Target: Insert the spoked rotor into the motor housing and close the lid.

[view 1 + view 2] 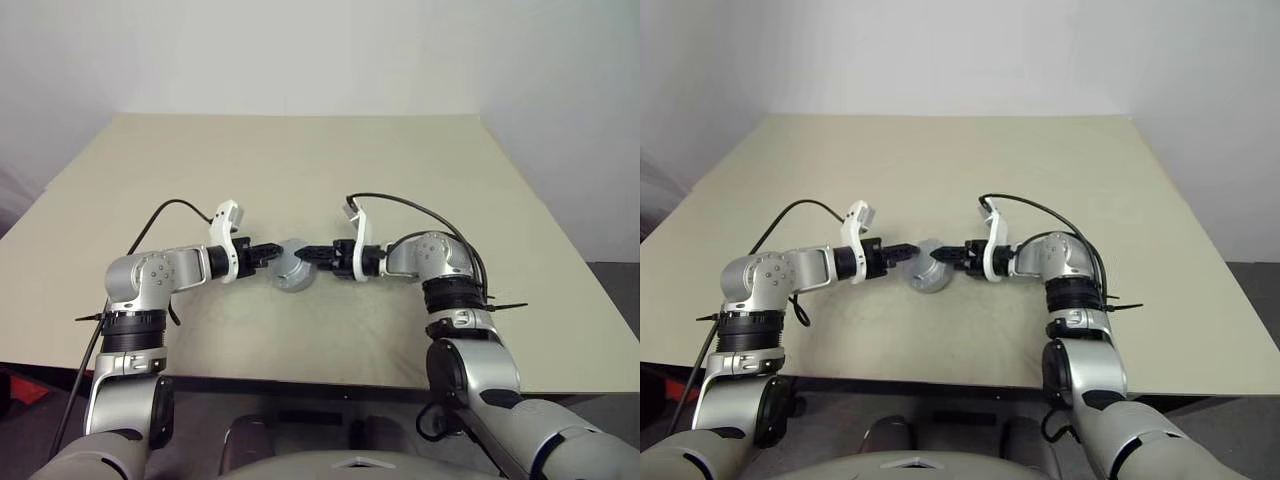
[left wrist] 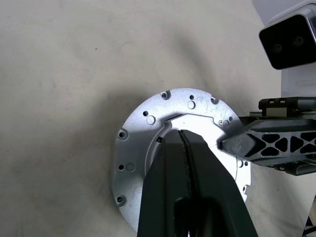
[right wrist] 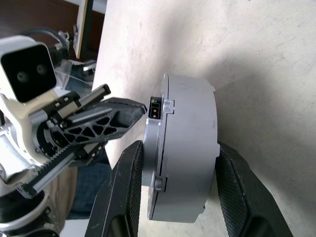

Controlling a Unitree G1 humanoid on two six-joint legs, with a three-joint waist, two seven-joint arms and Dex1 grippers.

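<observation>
The motor housing (image 1: 290, 272) is a thick silver-grey drum at the middle of the table, tipped up on its edge. A flat round plate with screw holes (image 2: 143, 148) covers the face turned to my left gripper. I cannot tell which part of the drum is the lid. The spoked rotor is hidden. My right gripper (image 3: 178, 147) reaches in from the right and is shut across the drum's thickness, with one finger (image 2: 237, 143) on the plate face and the other on the back face. My left gripper (image 2: 180, 132) is shut, its tip against the plate face.
The beige table (image 1: 300, 170) stretches well beyond the drum on all sides, with a white wall behind it. Its front edge runs just below my elbows. A black cable (image 1: 160, 215) loops over each wrist.
</observation>
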